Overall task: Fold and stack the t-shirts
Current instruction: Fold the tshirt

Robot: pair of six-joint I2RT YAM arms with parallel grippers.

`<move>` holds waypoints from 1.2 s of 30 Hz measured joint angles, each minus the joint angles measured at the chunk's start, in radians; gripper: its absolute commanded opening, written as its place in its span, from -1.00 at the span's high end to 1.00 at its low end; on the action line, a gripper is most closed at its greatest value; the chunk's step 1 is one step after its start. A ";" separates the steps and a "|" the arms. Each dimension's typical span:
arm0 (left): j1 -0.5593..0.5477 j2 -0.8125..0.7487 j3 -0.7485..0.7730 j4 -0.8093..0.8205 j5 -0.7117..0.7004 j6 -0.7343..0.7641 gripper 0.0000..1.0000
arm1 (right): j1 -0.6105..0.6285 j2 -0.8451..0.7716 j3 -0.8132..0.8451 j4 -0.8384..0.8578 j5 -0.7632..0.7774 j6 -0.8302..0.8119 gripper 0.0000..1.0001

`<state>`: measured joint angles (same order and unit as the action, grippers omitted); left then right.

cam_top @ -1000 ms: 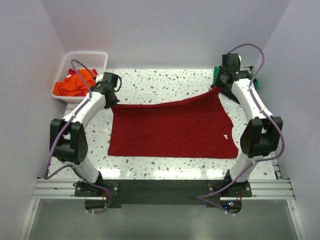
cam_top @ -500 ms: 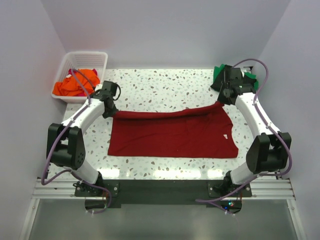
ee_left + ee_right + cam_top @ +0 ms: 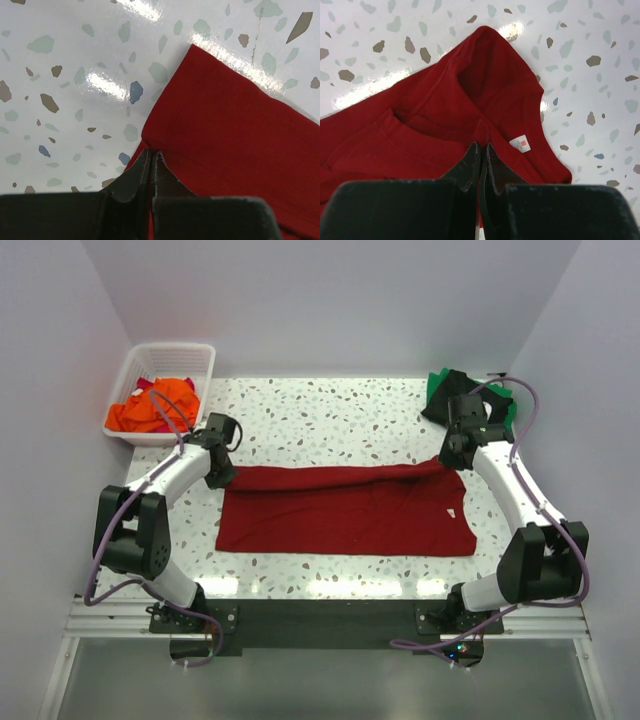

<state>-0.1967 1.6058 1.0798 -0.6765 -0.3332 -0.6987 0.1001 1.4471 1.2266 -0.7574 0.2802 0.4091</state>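
The dark red t-shirt lies spread across the table, its far edge folded over toward the near side. At the shirt's far left corner my left gripper is shut on the cloth; the left wrist view shows its tips pinching the folded edge of the shirt. My right gripper holds the far right corner, and in the right wrist view it is shut on a ridge of the red cloth beside the white neck label.
A white slatted basket at the back left holds orange and red shirts. Green and black shirts lie at the back right corner, behind the right arm. Walls close in on the left, right and far sides.
Both grippers have come toward the near side and lower, carrying the shirt's far edge over its body. The raised right corner has dropped and the shirt now looks narrower front to back.
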 measured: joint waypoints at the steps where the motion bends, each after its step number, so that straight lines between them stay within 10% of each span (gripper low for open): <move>1: 0.000 0.000 -0.002 0.000 0.003 0.000 1.00 | 0.000 -0.003 -0.008 -0.002 0.000 0.002 1.00; 25: 0.000 0.021 -0.086 -0.014 0.042 -0.025 0.99 | 0.000 -0.030 -0.121 -0.037 0.023 0.048 1.00; 30: 0.000 0.025 -0.090 -0.024 0.045 -0.033 0.27 | 0.000 -0.031 -0.136 -0.053 0.028 0.066 0.59; 36: 0.000 0.018 -0.090 -0.047 0.032 -0.052 0.10 | 0.000 -0.079 -0.170 -0.102 0.053 0.116 0.20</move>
<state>-0.1967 1.6241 0.9901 -0.7235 -0.3016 -0.7506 0.1001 1.3685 1.0569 -0.8593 0.3328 0.5251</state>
